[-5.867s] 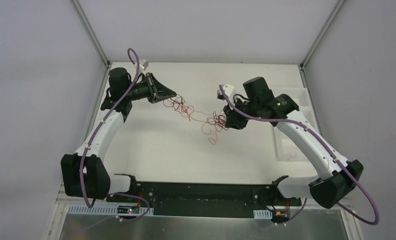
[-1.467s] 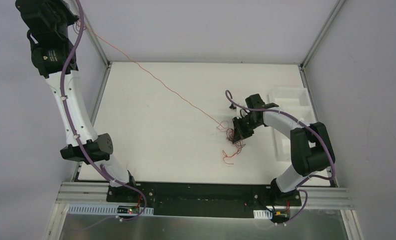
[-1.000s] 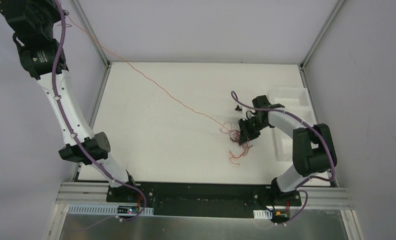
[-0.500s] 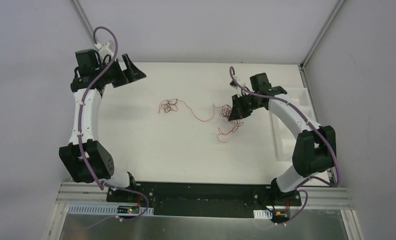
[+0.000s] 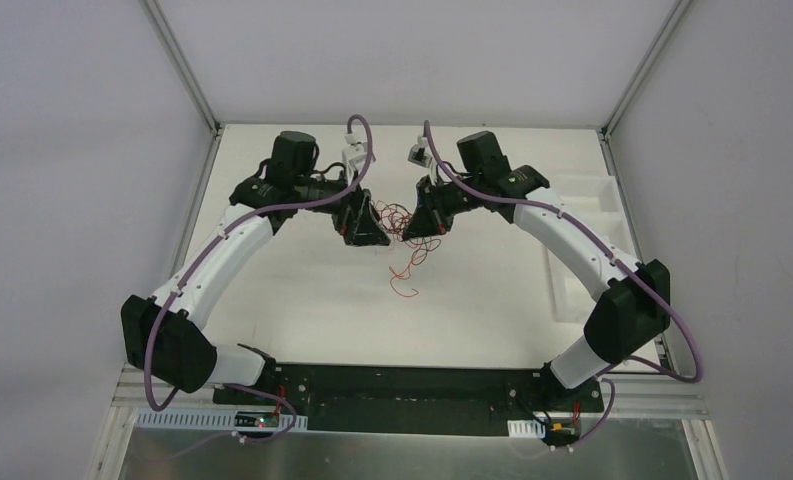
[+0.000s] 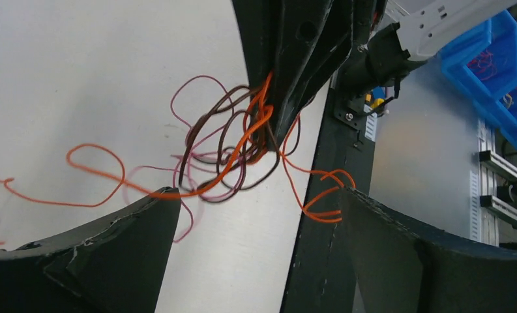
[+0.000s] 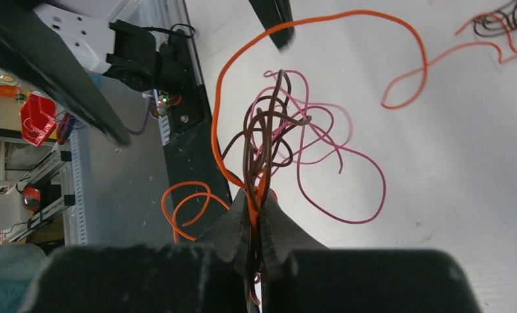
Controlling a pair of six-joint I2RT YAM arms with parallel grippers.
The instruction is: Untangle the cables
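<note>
The cables [image 5: 400,222] are a curly tangle of orange, dark brown and pinkish-red wires at mid-table, between the two grippers. My right gripper [image 5: 425,214] is shut on a bunch of strands; in the right wrist view the cables [image 7: 278,134] sprout from its closed tips [image 7: 256,210]. My left gripper [image 5: 366,228] stands wide open just left of the tangle. In the left wrist view its fingers [image 6: 122,238] flank the cables [image 6: 223,160], one orange strand brushing the left tip, nothing clamped. Loose orange loops [image 5: 405,282] trail toward the near side.
A white tray [image 5: 594,205] sits along the table's right edge, past the right arm. Metal frame posts stand at the back corners. The black base rail [image 5: 402,385] runs along the near edge.
The left arm let go of a long orange wire stretched high at the back left, opened, and swung in beside the tangle. The right gripper carried its bunch left toward the centre.
</note>
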